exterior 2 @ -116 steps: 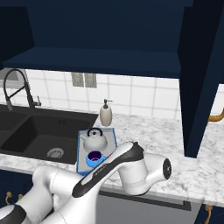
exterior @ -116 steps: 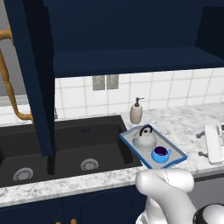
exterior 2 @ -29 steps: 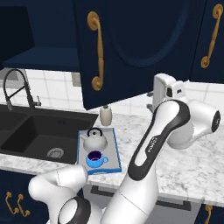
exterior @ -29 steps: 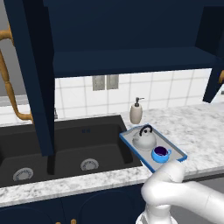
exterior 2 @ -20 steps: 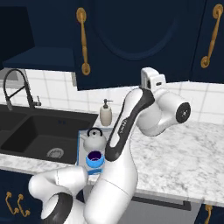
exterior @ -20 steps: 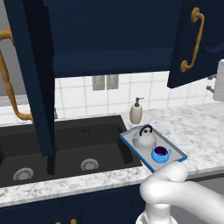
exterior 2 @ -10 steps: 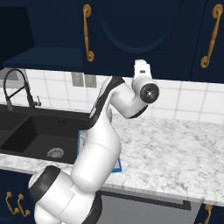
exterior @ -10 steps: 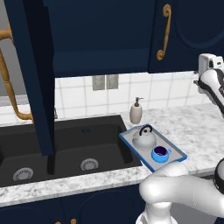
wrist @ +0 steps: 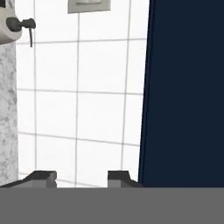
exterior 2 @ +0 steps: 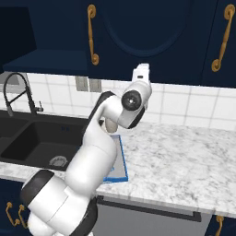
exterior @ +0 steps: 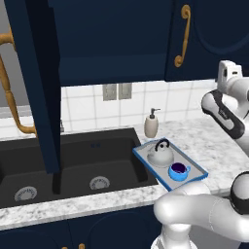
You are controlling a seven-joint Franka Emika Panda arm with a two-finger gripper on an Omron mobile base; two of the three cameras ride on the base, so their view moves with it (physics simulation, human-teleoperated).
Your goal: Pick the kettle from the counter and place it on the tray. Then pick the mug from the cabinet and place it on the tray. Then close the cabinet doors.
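- Flat rectangular grey tray with a thin bright blue rim [exterior: 200, 168]: lay on the white-and-grey speckled stone counter [exterior: 214, 146], just right of the black double sink [exterior: 73, 165]; taken below as the landmark.
- Small squat silver-grey kettle with a black arched handle [exterior: 160, 152]: stood upright on the tray's rear half.
- Small round bright blue mug with a dark purple inside [exterior: 179, 171]: stood on the tray's front half, near the kettle, contact between them not clear.
- Dark navy blue right cabinet door with arched moulding and a turned brass-gold handle [exterior: 209, 34]: hung above and right of the tray, swung nearly flat to the cabinet front.
- Dark navy blue left cabinet door [exterior: 36, 82]: stood wide open, edge-on, above the sink, well left of the tray; its brass-gold handle [exterior: 12, 92] faced away from the tray.
- Navy cabinet shelf [exterior: 112, 68]: showed between the two doors, above the tray.
- Two-finger gripper with dark tips [wrist: 81, 177]: raised well above and right of the tray; jaws partly apart, nothing seen between them; a navy door panel [wrist: 183, 87] lay close beside one tip.
- Beige pump soap bottle [exterior: 151, 124]: stood just behind the tray, against the white tiled wall [exterior: 107, 109].
- Grey wall outlet [exterior: 116, 91]: set in the tiles above and left of the tray.
- Black spring tap [exterior 2: 18, 92]: stood behind the sink, well left of the tray.
- Open room: bare counter stretched right of the tray; in the right base view the white arm [exterior 2: 97, 138] hid most of the tray.
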